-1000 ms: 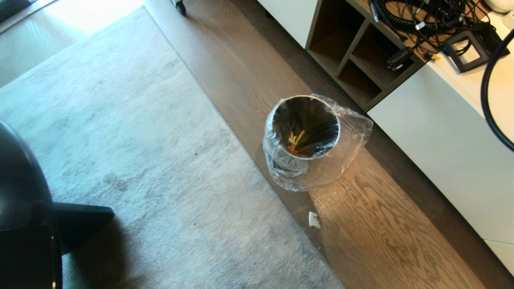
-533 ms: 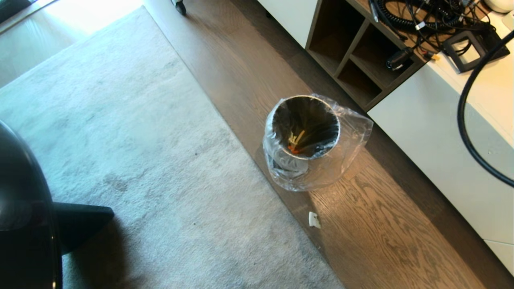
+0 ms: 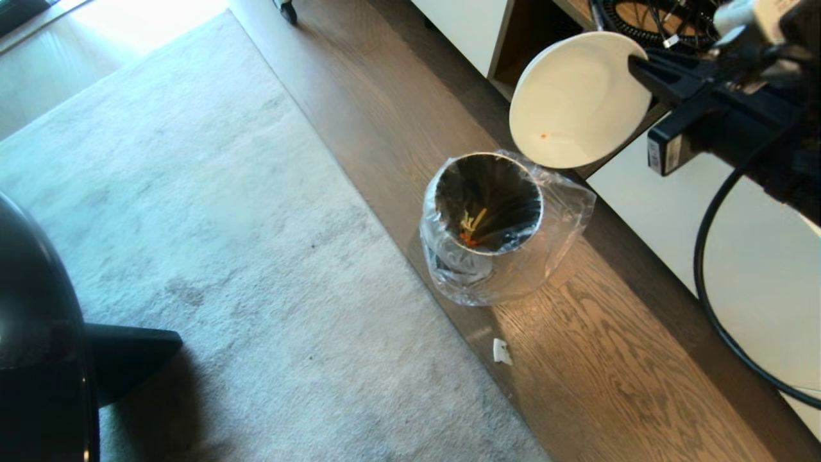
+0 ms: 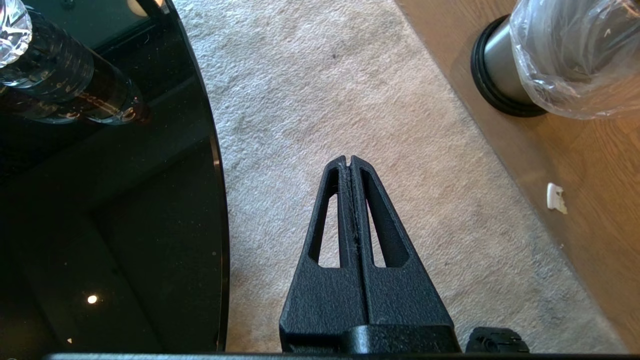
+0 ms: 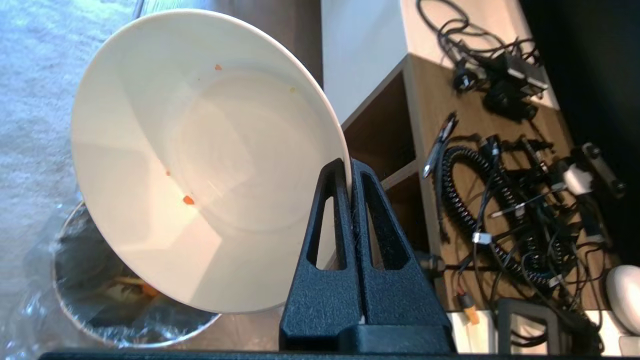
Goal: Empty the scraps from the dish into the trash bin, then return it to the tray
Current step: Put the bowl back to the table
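My right gripper [image 3: 636,64] [image 5: 348,162] is shut on the rim of the dish [image 3: 577,102] [image 5: 200,165], a white bowl. The bowl is tipped steeply on edge, just above and beyond the trash bin's shiny rim [image 3: 489,254] [image 5: 125,342]. Only a few orange crumbs [image 5: 188,200] cling inside it. Yellow and orange scraps [image 3: 471,228] [image 5: 142,287] lie at the bottom of the bag-lined bin. My left gripper [image 4: 349,159] hangs shut and empty over the carpet, beside the black table. The tray is out of view.
The glossy black round table [image 3: 32,321] [image 4: 125,200] stands at the left with a bottle [image 4: 60,85] on it. A white cabinet [image 3: 705,212] with open shelves and tangled cables [image 5: 525,200] runs behind the bin. A small white scrap [image 3: 501,351] lies on the wood floor.
My right arm has swung into the head view from the right, carrying the tilted dish over the bin's far edge. The bin and the left arm have not moved.
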Controlling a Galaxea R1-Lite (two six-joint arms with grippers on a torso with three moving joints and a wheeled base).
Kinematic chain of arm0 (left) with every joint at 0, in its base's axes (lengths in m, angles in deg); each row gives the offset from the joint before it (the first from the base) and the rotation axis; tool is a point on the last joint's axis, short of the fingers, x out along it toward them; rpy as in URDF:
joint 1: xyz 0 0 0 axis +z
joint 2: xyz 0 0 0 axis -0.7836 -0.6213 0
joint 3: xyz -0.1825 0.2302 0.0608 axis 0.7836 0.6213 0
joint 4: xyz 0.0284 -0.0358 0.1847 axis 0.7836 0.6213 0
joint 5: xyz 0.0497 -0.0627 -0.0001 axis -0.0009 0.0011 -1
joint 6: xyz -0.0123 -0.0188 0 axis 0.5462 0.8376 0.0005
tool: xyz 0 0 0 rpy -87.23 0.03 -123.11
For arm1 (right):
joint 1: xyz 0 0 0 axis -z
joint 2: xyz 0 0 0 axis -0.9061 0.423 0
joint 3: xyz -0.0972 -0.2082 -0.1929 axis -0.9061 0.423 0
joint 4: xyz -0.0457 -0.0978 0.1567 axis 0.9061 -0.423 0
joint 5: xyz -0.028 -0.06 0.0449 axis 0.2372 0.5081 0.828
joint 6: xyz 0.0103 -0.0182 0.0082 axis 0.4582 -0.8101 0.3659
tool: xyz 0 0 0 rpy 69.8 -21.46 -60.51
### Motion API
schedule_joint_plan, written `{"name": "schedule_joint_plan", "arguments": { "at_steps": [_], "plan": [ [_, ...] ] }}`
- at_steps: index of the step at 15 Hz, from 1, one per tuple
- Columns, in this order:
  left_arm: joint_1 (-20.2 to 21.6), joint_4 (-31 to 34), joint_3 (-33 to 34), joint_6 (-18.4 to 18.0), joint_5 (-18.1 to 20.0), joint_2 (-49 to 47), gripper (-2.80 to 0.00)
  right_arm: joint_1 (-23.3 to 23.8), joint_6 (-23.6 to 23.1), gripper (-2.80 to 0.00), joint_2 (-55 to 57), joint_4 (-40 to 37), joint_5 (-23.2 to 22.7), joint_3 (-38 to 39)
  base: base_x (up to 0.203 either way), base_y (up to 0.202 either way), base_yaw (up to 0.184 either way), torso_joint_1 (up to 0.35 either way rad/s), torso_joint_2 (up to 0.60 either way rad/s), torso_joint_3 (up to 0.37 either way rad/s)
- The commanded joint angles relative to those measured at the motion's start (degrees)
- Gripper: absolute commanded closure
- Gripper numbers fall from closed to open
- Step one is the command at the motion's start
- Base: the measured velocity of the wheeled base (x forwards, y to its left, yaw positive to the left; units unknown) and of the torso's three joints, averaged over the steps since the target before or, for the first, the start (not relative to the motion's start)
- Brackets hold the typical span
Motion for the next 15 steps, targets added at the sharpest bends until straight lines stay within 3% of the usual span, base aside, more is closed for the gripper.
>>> {"name": "schedule_joint_plan", "arguments": {
  "at_steps": [1, 12, 15],
  "plan": [
    [0.0, -0.05, 0.0, 0.07, -0.02, 0.02, 0.0, 1.29, 0.19, 0.0, 1.02, 0.29, 0.06, 3.12, 0.0, 0.0, 0.0, 0.0, 0.0, 0.0],
    [0.0, -0.05, 0.0, 0.06, -0.02, 0.02, 0.0, 10.37, 1.97, 0.0, -0.15, -0.54, 0.05, 24.37, 0.0, 0.0, 0.0, 0.0, 0.0, 0.0],
    [0.0, -0.05, 0.0, 0.03, -0.02, 0.02, 0.0, 15.57, 3.27, 0.0, -3.95, -6.85, -0.17, 28.16, 0.0, 0.0, 0.0, 0.0, 0.0, 0.0]
  ]
}}
